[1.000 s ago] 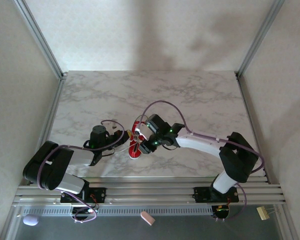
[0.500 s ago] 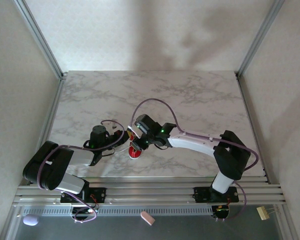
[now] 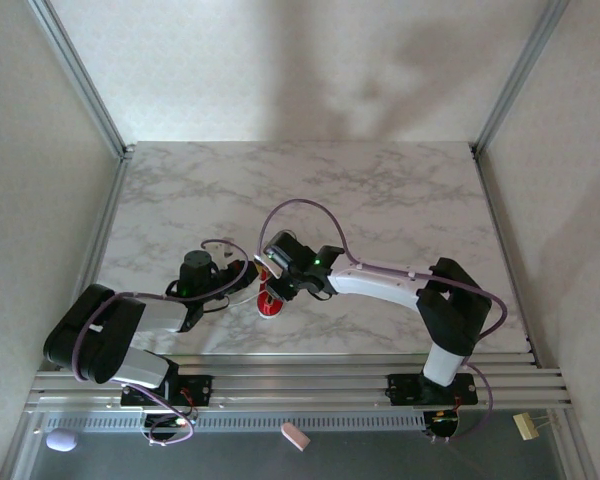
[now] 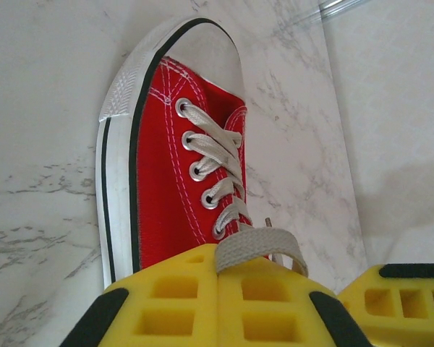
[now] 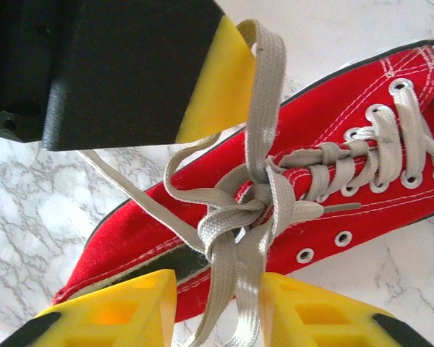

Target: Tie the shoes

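The red shoe (image 3: 268, 304) lies on the marble table between both arms, its white laces (image 5: 249, 210) drawn into a loose knot over the tongue. My left gripper (image 3: 246, 278) is shut on one lace loop (image 4: 264, 242), pinched between its yellow fingers (image 4: 166, 300). In the right wrist view that lace runs up to the left gripper's fingertip (image 5: 213, 76). My right gripper (image 5: 218, 311) hangs over the shoe's opening. It is open, and two lace strands (image 5: 239, 289) pass between its fingers (image 5: 325, 311), which stand apart. The toe cap (image 4: 195, 50) points away from the left gripper.
The marble table (image 3: 380, 190) stretches behind and to the right of the shoe. Aluminium frame posts (image 3: 80, 75) stand at its back corners and a rail (image 3: 300, 380) runs along the near edge. A yellow finger of the right gripper (image 4: 412, 300) sits close beside my left gripper.
The right arm has swung left, bringing its gripper further over the shoe, and its jaws have narrowed a little. The left arm and its hold on the lace are unchanged.
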Action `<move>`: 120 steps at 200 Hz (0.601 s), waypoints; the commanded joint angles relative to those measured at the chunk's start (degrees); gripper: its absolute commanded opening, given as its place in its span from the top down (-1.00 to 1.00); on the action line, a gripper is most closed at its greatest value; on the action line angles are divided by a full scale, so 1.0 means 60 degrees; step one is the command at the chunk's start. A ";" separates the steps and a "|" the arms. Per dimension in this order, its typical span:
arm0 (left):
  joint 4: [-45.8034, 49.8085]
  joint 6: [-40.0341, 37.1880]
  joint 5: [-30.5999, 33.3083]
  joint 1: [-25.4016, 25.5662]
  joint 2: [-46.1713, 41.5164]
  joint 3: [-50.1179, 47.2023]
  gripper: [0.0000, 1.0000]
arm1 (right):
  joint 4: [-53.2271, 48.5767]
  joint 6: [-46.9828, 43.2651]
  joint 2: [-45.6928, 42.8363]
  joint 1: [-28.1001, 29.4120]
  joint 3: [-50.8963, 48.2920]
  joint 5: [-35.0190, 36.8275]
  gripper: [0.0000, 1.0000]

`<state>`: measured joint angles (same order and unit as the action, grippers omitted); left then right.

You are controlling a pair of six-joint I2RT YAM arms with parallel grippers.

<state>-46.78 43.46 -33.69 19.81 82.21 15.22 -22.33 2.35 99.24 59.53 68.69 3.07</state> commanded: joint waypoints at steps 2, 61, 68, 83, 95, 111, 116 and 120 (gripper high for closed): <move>-0.0025 -0.0183 0.0049 0.0068 -0.0163 -0.0043 1.00 | -0.0106 0.0077 0.0056 0.0088 0.0088 0.0221 0.37; -0.0040 -0.0158 0.0125 0.0012 -0.0194 -0.0116 1.00 | 0.0004 0.0106 -0.0145 0.0085 -0.0221 0.0365 0.80; -0.0029 -0.0158 0.0137 -0.0019 -0.0209 -0.0131 1.00 | 0.0042 0.0106 -0.0251 0.0088 -0.0318 0.0381 0.86; -0.0010 -0.0154 0.0170 -0.0090 -0.0246 -0.0170 1.00 | 0.0195 0.0064 -0.0507 0.0094 -0.0575 0.0362 0.94; 0.0030 -0.0157 0.0228 -0.0144 -0.0277 -0.0201 1.00 | 0.0380 0.0020 -0.0719 0.0086 -0.0832 0.0252 0.99; 0.0112 -0.0160 0.0320 -0.0204 -0.0303 -0.0220 1.00 | 0.0651 -0.0069 -0.0980 0.0051 -0.1170 -0.0023 1.00; 0.0159 -0.0161 0.0361 -0.0223 -0.0326 -0.0222 1.00 | 0.0707 -0.0082 -0.1035 0.0027 -0.1273 -0.0126 1.00; 0.0190 -0.0162 0.0388 -0.0239 -0.0315 -0.0222 1.00 | 0.0738 -0.0095 -0.1076 0.0017 -0.1326 -0.0203 1.00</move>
<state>-46.37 43.48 -32.99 19.25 81.60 14.79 -20.38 2.57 96.12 59.53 63.18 3.86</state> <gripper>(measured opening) 0.038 0.063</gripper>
